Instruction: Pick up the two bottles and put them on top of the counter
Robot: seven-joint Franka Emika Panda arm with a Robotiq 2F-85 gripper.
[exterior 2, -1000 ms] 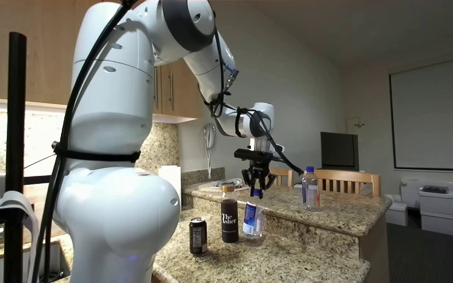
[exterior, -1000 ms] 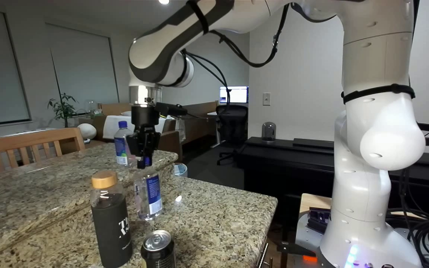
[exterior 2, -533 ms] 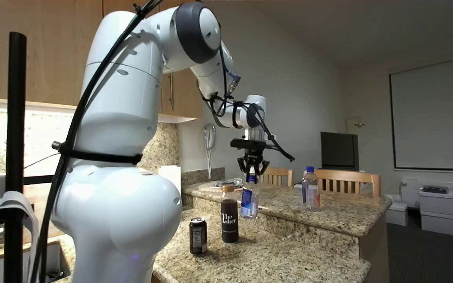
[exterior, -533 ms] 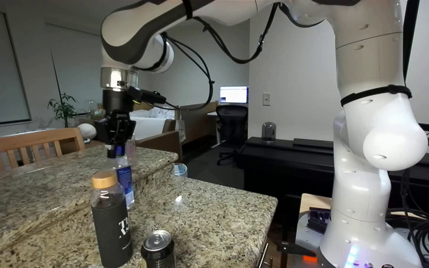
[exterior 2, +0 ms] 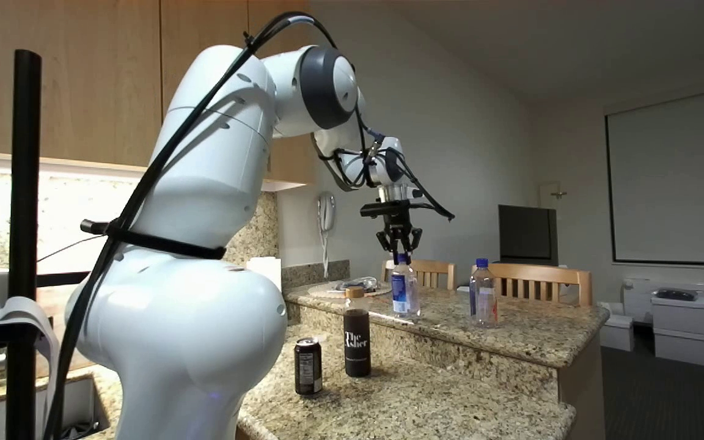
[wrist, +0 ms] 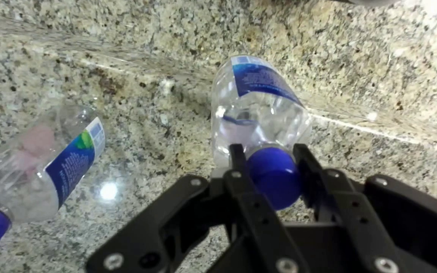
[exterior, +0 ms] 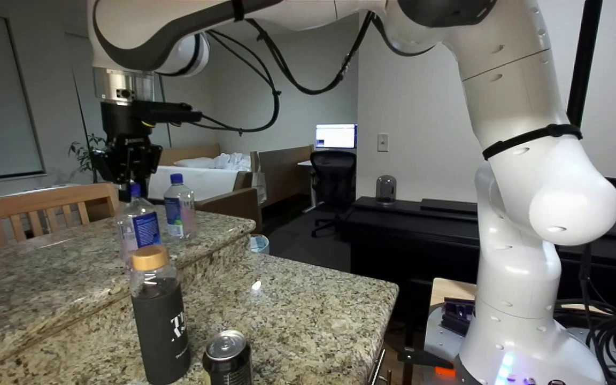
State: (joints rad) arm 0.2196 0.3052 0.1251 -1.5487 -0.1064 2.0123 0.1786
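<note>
My gripper [exterior: 133,193] is shut on the blue cap of a clear plastic bottle with a blue label [exterior: 146,231]. The same hold shows in the wrist view, where the fingers [wrist: 268,151] press both sides of the cap and the held bottle [wrist: 260,102] hangs slightly tilted. In an exterior view the held bottle [exterior 2: 403,293] is at the front edge of the raised granite counter [exterior 2: 529,327]; I cannot tell whether its base touches. The second, like bottle [exterior 2: 483,296] stands upright on the raised counter; it also shows in the wrist view [wrist: 70,167].
A black bottle with a tan cap [exterior: 161,326] stands on the lower granite level [exterior: 297,315], in front of the held bottle in an exterior view. A dark can [exterior 2: 308,366] stands near it. Wooden chairs [exterior 2: 529,278] are behind the raised counter. A cord pile [exterior 2: 358,284] lies on it.
The gripper has lifted the held bottle from low over the lower level up to the raised counter's edge, moving away from the robot base. The second bottle, black bottle and can have not moved.
</note>
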